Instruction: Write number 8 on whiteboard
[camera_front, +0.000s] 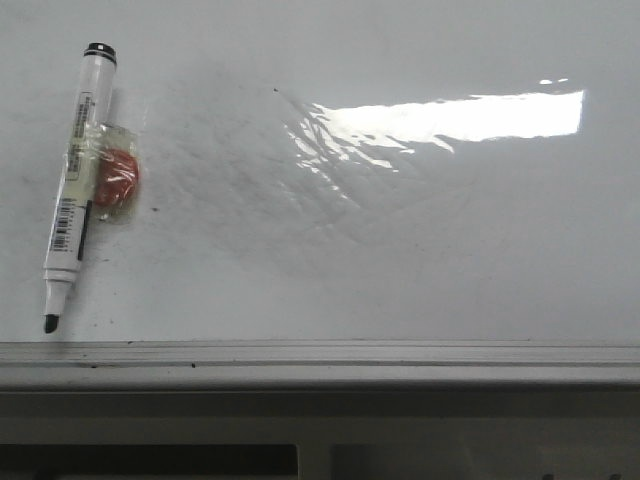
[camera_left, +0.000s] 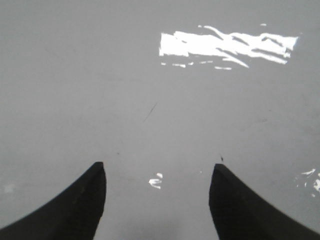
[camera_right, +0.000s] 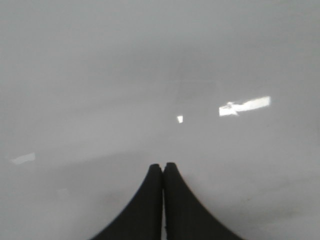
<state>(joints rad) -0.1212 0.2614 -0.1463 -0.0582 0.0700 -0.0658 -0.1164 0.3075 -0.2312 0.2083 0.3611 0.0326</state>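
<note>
The whiteboard (camera_front: 400, 260) fills the front view, glossy white with faint grey smudges and a bright glare patch. No number 8 shows on it. A white marker (camera_front: 78, 180) with a black tip lies uncapped at the board's left, tip toward the near rail, with a red lump taped to its side (camera_front: 116, 178). Neither gripper appears in the front view. In the left wrist view my left gripper (camera_left: 157, 172) is open over bare board, nothing between its black fingers (camera_left: 85, 200). In the right wrist view my right gripper (camera_right: 163, 165) is shut on nothing, above bare board.
A pale grey edge rail (camera_front: 320, 362) runs along the board's near side. A short thin dark stroke (camera_left: 150, 112) marks the board ahead of the left gripper.
</note>
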